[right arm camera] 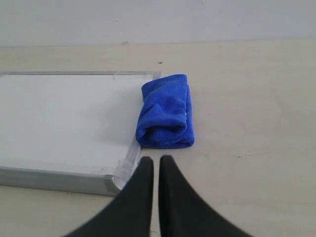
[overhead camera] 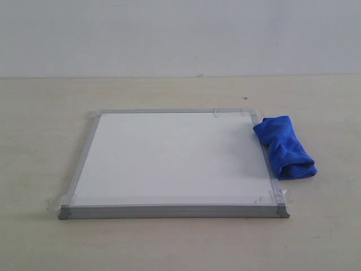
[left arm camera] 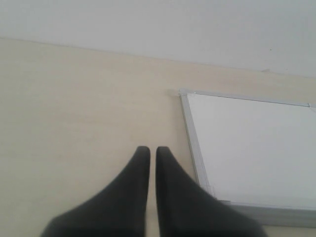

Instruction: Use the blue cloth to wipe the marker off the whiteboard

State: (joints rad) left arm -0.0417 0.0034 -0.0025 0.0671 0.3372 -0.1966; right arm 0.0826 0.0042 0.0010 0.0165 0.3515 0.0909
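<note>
Tape [overhead camera: 269,197] is pinning the corners of the whiteboard [overhead camera: 175,158], which is lying flat on the pale desk [overhead camera: 169,248] with its grey frame framing a plain white surface. The blue cloth [overhead camera: 284,147] is resting bunched on the desk, pressing against the board's right edge toward the far corner. The left fingers [left arm camera: 140,170] are hovering over bare desk just beside the board's left edge, narrowed to a thin slit and gripping nothing. The right fingers [right arm camera: 143,180] are hanging near the board's near right corner, pointing at the cloth but apart from it, likewise narrowed and empty.
</note>
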